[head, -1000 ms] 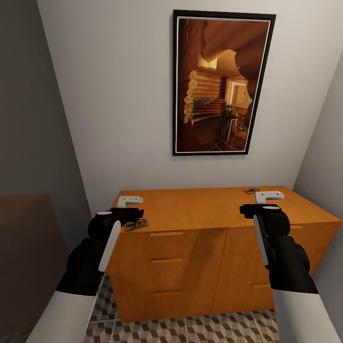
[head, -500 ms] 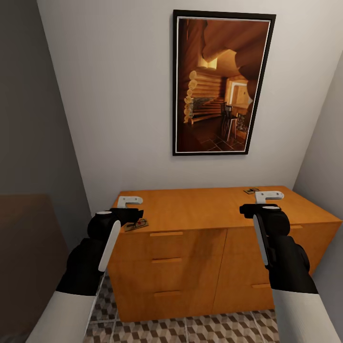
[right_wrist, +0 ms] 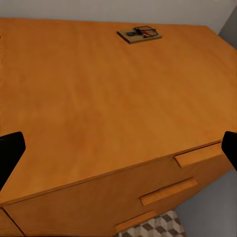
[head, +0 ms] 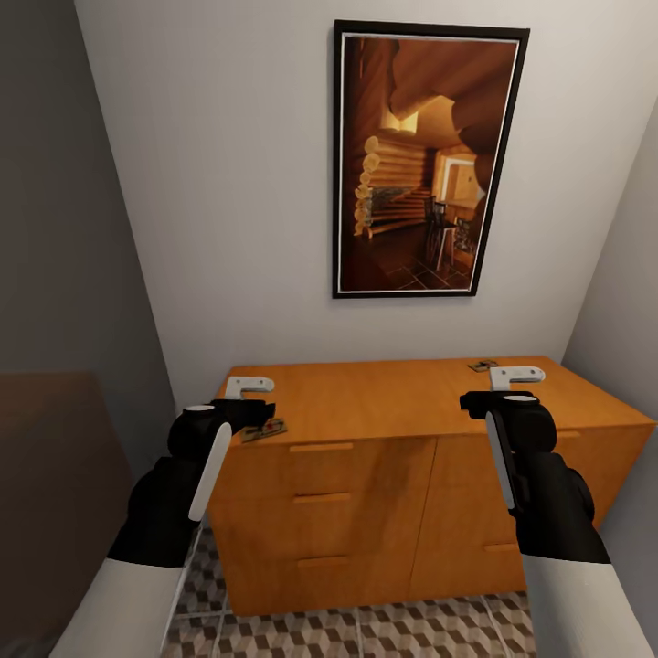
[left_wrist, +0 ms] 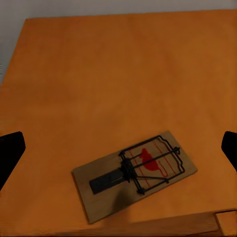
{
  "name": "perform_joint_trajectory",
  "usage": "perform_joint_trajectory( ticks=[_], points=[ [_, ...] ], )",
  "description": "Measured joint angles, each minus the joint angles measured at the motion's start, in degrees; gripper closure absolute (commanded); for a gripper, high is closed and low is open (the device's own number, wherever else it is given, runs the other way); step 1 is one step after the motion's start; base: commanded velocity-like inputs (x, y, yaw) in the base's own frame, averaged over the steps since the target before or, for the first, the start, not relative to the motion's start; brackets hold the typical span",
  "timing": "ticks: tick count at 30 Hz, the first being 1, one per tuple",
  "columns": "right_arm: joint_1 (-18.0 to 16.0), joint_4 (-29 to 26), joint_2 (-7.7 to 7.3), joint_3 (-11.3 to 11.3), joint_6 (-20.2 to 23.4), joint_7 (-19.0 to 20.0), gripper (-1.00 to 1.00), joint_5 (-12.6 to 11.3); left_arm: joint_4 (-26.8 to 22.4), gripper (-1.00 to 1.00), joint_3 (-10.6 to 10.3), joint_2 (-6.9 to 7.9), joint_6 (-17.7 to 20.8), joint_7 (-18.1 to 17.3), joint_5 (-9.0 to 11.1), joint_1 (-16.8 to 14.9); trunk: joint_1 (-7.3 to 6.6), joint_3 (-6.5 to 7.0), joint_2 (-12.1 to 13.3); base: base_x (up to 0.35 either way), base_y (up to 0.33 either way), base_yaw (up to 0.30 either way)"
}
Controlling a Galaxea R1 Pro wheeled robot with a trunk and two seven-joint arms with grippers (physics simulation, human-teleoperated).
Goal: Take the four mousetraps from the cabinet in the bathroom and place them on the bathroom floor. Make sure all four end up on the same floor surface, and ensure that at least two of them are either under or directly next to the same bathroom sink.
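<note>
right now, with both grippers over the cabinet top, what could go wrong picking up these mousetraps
1. The near mousetrap lies flat at the cabinet's front edge; a sloppy grasp by the left gripper could nudge it off onto the floor.
2. It is thin, so the gripper may scrape the wood rather than get under it.
3. The far mousetrap sits near the back wall, beyond the right gripper; reaching risks bumping the wall.
</note>
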Motion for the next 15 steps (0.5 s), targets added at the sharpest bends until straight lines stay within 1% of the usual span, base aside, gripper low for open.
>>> perform_joint_trajectory(
  ticks=[6,15],
  points=[
    [0.0,0.0,0.0,0.0,0.0,0.0,-1.0,0.05,-0.01,-1.0,0.0,0.02,0.01,0.06,0.0,0.0,0.0,0.0,0.0,-0.048,0.036,0.0],
    [0.0,0.0,0.02,0.0,0.0,0.01,-1.0,0.09,-0.01,-1.0,0.0,0.05,0.0,0.07,0.0,0.0,-0.01,0.0,0.0,-0.013,0.009,0.0]
  ],
)
